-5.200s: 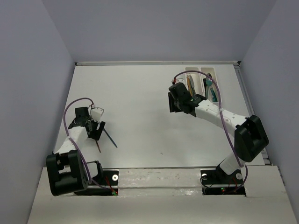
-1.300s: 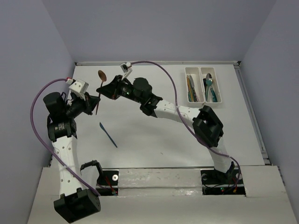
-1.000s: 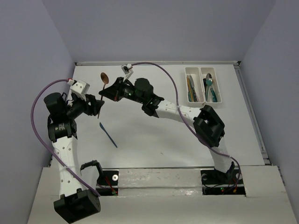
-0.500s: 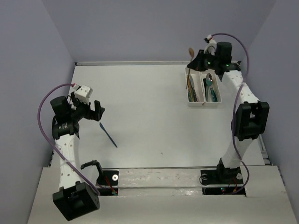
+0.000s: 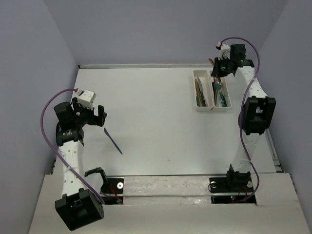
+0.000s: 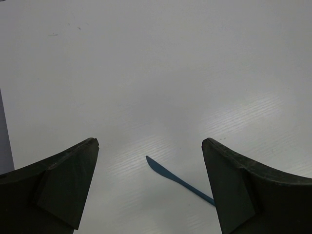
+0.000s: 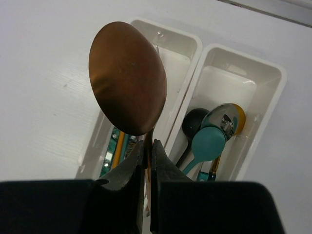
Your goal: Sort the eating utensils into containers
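Right gripper (image 7: pixel 147 146) clamps copper spoon (image 7: pixel 127 78) over trays (image 7: pixel 194 43). Left gripper (image 6: pixel 148 144), jaws apart, above blue knife (image 6: pixel 178 179) on counter (image 6: pixel 146 58)

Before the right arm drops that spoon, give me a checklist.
1. Right gripper shut on copper spoon: ok.
2. Spoon lined up over spoon tray, not knife tray: cannot tell; the wrist view puts it between the two.
3. Room in spoon tray: ok, far end bare.
4. Left gripper open: ok.
5. Blue knife lying free below left gripper: ok.
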### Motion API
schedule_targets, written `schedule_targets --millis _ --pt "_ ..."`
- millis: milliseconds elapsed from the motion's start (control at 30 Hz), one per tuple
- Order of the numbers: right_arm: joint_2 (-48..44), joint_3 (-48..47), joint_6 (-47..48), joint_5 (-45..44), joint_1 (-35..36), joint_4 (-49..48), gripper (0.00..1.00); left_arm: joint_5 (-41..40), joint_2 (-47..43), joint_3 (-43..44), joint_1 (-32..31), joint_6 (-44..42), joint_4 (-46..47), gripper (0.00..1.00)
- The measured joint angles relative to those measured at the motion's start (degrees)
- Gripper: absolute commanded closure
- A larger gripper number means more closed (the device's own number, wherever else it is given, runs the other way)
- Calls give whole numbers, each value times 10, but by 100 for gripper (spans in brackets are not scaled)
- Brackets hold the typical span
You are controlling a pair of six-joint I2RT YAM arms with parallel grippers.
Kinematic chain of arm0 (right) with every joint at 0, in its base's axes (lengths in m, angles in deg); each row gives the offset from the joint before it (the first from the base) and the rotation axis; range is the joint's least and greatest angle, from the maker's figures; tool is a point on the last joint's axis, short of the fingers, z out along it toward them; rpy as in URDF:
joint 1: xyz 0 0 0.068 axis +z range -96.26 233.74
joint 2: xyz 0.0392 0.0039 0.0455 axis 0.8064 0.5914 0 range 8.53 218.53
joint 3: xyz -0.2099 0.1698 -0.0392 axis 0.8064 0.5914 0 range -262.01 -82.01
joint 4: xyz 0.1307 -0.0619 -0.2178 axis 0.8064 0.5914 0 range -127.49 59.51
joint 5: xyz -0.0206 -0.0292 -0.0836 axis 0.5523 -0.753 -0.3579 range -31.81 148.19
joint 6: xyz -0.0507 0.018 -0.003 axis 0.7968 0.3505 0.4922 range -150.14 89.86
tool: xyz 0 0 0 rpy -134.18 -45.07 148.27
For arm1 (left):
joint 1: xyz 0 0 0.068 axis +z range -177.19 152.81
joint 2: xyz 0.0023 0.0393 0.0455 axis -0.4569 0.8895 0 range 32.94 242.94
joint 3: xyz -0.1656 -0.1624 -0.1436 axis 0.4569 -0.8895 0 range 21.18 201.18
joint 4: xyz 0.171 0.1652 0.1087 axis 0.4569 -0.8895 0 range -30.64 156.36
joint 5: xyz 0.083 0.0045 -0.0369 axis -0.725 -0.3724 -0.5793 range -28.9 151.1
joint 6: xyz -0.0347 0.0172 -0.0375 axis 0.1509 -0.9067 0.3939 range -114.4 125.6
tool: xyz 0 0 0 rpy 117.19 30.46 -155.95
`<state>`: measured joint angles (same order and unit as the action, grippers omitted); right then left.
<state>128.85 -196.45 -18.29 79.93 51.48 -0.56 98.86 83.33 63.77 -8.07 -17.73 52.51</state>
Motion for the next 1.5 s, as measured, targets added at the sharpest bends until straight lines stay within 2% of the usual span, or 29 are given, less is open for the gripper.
schedule_targets --millis 467,633,733,967,1267,1367,1500 --pt "46 25 23 -40 -26 21 100 -4 0 0 0 -2 8 1" --pt "47 50 16 -30 -28 20 77 -4 0 0 0 -2 8 1" --pt "47 68 2 -7 -35 18 70 -3 0 0 0 -2 8 1" --pt "47 75 -23 6 -60 12 69 -3 0 0 0 -2 8 1" --pt "43 77 -53 -25 -67 -1 69 -4 0 0 0 -3 8 1" --pt "13 94 -83 -41 -66 -2 68 -12 1 0 0 -5 8 1" --pt "-118 169 -162 -101 -40 -25 60 -45 15 0 0 -11 9 1"
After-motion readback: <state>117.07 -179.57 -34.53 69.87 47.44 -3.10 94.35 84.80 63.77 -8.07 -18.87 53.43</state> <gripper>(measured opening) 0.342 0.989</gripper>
